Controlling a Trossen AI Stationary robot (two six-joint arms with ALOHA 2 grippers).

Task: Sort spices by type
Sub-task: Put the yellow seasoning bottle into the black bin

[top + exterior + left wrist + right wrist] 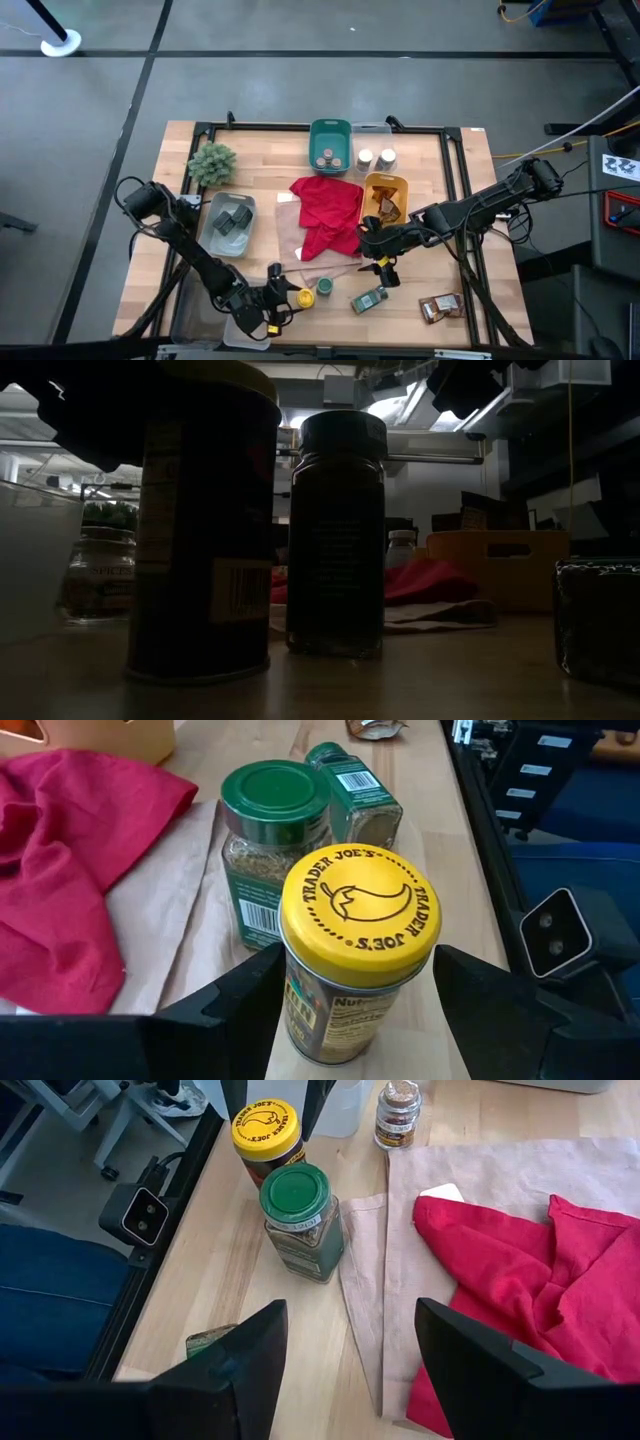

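Now we see the left gripper (355,1010) open astride the yellow-lidded jar (358,945), fingers clear of its sides, near the table's front edge; a green-lidded jar (272,845) stands just beside it; right gripper (350,1350) open above the red cloth (530,1280)

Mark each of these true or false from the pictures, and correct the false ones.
1. The left claw stands open around the yellow-lidded jar. True.
2. The yellow-lidded jar lies on its side. False: it stands upright on the table.
3. A green-lidded jar stands upright next to the yellow-lidded jar. True.
4. The right claw is shut on the red cloth. False: it is open and holds nothing.
5. The orange bin sits at the table's left edge. False: it sits right of the red cloth.
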